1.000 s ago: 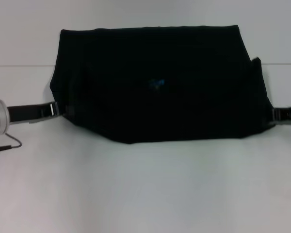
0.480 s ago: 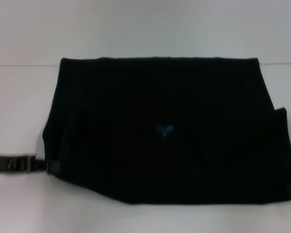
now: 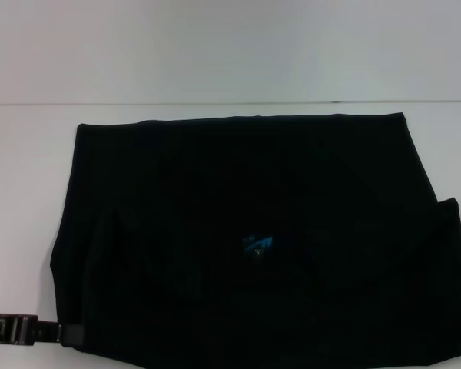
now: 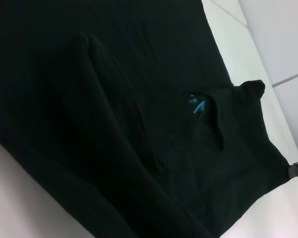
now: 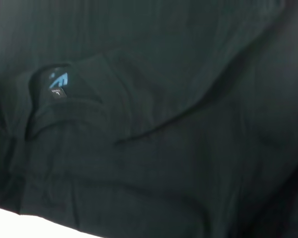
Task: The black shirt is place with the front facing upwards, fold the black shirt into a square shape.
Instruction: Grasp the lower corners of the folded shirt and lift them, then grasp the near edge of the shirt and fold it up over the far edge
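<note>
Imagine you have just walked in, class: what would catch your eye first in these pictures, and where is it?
The black shirt fills most of the head view, spread wide over the white table. Near its middle sits a small blue neck label, the only colour on the cloth. The left gripper is at the shirt's near left corner; the right gripper is barely visible at the shirt's right edge.

The black shirt is seen as soft, matt cloth with shallow creases, its small blue neck label printed, while the white table appears smooth and matt.
</note>
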Motion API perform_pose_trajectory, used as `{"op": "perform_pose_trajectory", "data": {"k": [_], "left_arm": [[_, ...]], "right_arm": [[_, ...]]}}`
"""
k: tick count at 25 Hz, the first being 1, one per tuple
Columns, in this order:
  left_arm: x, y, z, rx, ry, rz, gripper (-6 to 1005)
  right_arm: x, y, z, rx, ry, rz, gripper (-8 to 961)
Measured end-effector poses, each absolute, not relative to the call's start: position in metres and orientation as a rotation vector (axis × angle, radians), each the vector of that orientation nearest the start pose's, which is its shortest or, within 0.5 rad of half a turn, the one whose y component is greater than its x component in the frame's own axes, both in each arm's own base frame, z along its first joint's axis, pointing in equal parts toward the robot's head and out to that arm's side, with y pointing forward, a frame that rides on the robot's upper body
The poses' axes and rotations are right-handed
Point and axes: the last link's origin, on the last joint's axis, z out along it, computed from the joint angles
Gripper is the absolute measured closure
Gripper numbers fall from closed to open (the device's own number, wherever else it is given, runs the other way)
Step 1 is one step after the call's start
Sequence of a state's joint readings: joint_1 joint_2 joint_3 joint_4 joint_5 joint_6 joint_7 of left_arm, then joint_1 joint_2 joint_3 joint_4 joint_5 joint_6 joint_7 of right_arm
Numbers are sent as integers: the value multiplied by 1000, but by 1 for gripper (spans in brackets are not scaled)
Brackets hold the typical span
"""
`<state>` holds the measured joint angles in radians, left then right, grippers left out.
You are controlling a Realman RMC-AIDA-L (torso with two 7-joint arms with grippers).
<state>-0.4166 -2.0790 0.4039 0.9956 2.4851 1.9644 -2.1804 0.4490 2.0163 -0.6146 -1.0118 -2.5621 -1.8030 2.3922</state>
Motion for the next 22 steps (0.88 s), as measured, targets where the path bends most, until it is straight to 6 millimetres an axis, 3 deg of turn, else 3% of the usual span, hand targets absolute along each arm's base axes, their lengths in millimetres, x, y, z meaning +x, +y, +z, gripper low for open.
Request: {"op": "perform_pose_trajectory", "data": {"k": [8, 19, 22], "left_arm": [[-312, 263, 64, -2450, -1794, -437, 998], [-305, 291, 81, -2337, -1722, -658, 998], [-301, 303, 87, -2282, -1686, -757, 998]], "right_arm": [[318, 289, 76, -2324, 1855, 119, 908], [312, 307, 98, -2261, 1798, 324, 897], [310, 320, 109, -2195, 1754, 438, 894]]}}
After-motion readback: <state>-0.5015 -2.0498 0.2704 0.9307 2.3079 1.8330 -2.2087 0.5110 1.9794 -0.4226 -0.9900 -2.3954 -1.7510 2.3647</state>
